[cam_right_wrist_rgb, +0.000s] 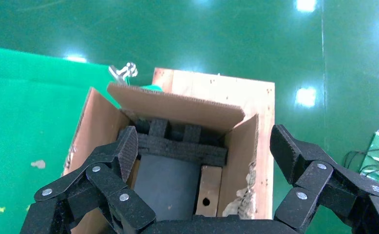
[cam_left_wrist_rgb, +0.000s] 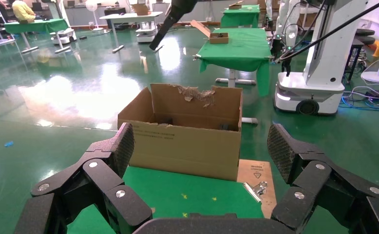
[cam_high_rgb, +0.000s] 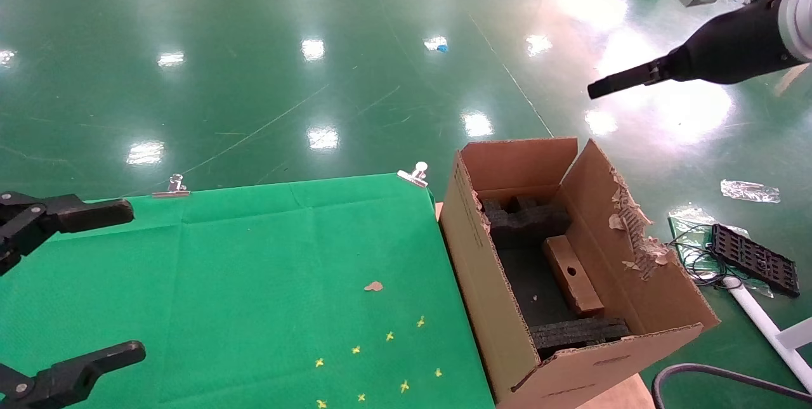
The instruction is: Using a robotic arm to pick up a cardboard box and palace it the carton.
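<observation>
Head view: narrow brown cardboard box (cam_high_rgb: 573,274) (round hole) lies in carton (cam_high_rgb: 482,269); right tool (cam_right_wrist_rgb: 204,161) wide open, empty.

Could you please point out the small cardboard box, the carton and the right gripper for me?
cardboard box (cam_high_rgb: 573,272): head view, its holed narrow face.
carton (cam_high_rgb: 482,250): head view, its outer side wall.
right gripper (cam_right_wrist_rgb: 204,151): right wrist view, the gap between its fingertips.

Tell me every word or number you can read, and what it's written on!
No text here can be read for sure.
Carton: a line of black print on its side wall, too small to read.
Wooden board under the carton: a printed mark with a triangle sign, too blurred to read.
Cardboard box in the carton: no writing, just a round hole.
</observation>
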Controlling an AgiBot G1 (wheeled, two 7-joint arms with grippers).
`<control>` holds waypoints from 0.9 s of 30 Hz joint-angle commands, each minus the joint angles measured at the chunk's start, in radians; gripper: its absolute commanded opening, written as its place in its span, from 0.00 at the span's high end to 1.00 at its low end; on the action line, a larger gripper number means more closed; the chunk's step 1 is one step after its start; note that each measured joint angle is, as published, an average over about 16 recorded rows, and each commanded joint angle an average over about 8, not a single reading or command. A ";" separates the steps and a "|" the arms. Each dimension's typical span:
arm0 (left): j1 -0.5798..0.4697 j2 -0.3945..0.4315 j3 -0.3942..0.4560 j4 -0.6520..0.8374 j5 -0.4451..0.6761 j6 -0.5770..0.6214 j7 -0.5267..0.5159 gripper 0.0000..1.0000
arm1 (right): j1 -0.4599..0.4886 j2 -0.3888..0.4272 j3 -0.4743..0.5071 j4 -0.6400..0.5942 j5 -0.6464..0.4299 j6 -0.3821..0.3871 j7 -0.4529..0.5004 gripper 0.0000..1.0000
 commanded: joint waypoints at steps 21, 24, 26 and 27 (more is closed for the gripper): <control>0.000 0.000 0.001 0.001 0.000 0.000 0.001 0.00 | -0.373 0.066 0.432 0.367 0.152 -0.065 -0.163 0.00; 0.000 0.000 0.001 0.001 0.000 0.000 0.001 0.00 | -0.433 0.076 0.499 0.424 0.175 -0.076 -0.189 0.00; 0.000 0.000 0.001 0.001 -0.001 0.000 0.001 0.00 | -0.474 0.082 0.544 0.463 0.191 -0.083 -0.207 0.00; 0.000 0.000 0.001 0.001 -0.001 0.000 0.001 0.00 | -0.494 0.086 0.566 0.482 0.198 -0.086 -0.216 0.00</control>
